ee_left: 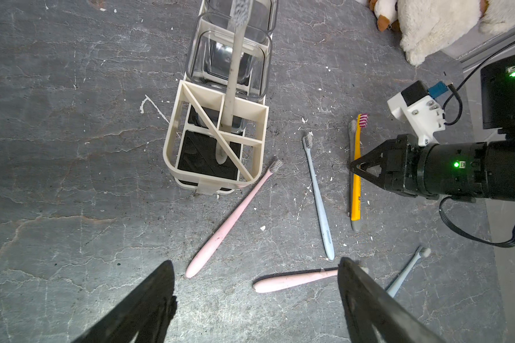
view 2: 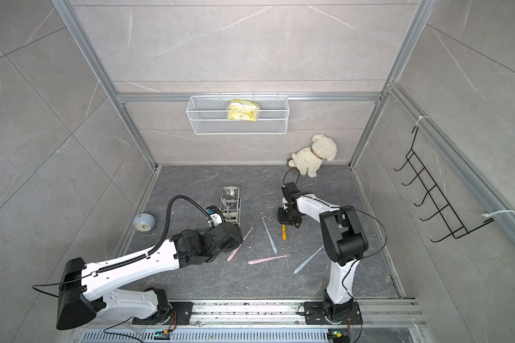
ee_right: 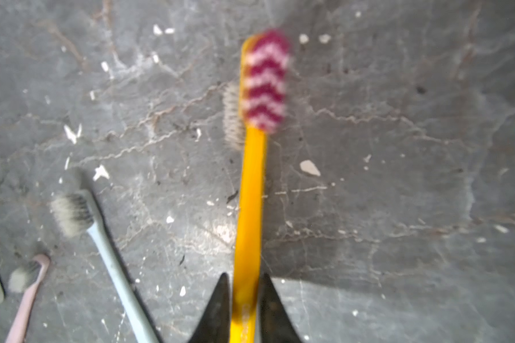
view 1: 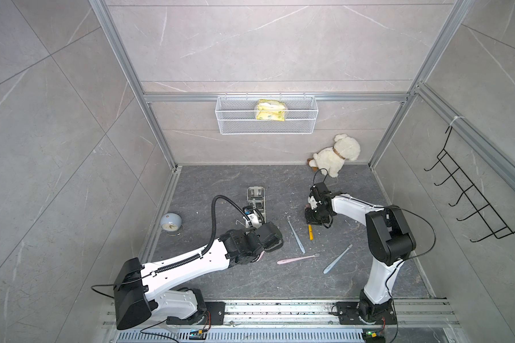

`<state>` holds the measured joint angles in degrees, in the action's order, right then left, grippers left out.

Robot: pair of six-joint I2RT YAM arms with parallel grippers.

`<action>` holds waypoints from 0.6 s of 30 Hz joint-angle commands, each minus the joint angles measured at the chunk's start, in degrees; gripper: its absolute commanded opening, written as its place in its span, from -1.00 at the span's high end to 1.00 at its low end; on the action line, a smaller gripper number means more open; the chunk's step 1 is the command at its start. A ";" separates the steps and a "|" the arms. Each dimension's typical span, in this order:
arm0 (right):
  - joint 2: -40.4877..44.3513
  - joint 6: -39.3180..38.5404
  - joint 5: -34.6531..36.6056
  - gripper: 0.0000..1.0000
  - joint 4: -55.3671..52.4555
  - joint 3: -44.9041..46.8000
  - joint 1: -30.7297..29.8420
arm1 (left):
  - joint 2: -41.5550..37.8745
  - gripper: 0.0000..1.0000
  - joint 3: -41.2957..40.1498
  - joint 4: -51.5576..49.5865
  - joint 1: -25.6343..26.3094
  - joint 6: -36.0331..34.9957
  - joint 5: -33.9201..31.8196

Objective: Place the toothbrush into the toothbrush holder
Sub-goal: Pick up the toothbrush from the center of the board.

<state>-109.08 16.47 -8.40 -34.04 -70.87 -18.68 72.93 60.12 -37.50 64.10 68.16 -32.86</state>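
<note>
The cream toothbrush holder [view 1: 255,190] [ee_left: 170,139] stands on the dark floor with two clear cups at its far end. A pale grey toothbrush [ee_left: 232,74] stands in it. My right gripper [ee_right: 244,277] [view 1: 310,224] is slightly open around the handle of a yellow toothbrush [ee_right: 250,193] [ee_left: 356,184] with red-and-white bristles. The yellow one lies along a grey toothbrush [ee_left: 351,130] to the right of the holder. I cannot tell if it is off the floor. My left gripper [ee_left: 254,261] hangs open and holds nothing, above the floor in front of the holder.
Loose brushes lie around: a pink one [ee_left: 229,222] touching the holder's corner, a blue-grey one [ee_left: 318,202], another pink [view 1: 298,259] and a blue [view 1: 338,259]. A plush dog [view 1: 336,156] sits at the back right. A clock [view 1: 170,222] stands on the left. Wire basket [view 1: 266,129] hangs on the wall.
</note>
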 commanded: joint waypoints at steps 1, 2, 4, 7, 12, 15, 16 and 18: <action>3.24 0.05 1.04 0.01 -1.91 3.16 -0.04 | -2.51 -0.73 1.96 -1.00 0.33 -0.84 -1.74; 5.11 0.12 1.33 -0.14 -1.91 4.70 -0.04 | -2.68 -0.73 1.80 -0.89 0.34 -1.05 -1.62; 7.59 0.27 1.63 -0.26 -2.25 6.92 -0.11 | -2.70 -0.73 1.51 -0.69 0.48 -1.03 -1.62; 8.71 0.50 1.29 -0.33 -2.46 9.01 -0.06 | -2.38 -0.73 0.98 0.57 0.48 -1.47 -1.29; 7.99 1.87 -1.41 -0.45 -0.73 9.42 -0.08 | -1.40 -0.73 1.65 1.64 0.72 -3.01 -0.18; 5.72 2.43 -4.12 -0.48 0.27 7.66 -0.05 | -1.72 -0.73 1.68 1.71 0.95 -3.25 -0.12; 4.78 2.44 -4.70 -0.46 0.20 6.68 -0.03 | -2.03 -0.73 1.59 1.60 1.02 -3.21 -0.10; 3.46 2.13 -4.58 -0.25 -0.39 5.14 -0.12 | -2.71 -0.73 1.24 1.59 1.15 -3.23 -0.27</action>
<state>-103.04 18.26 -11.09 -34.48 -63.53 -18.72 71.55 60.12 -36.77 64.88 66.35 -32.56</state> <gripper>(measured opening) 0.651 0.865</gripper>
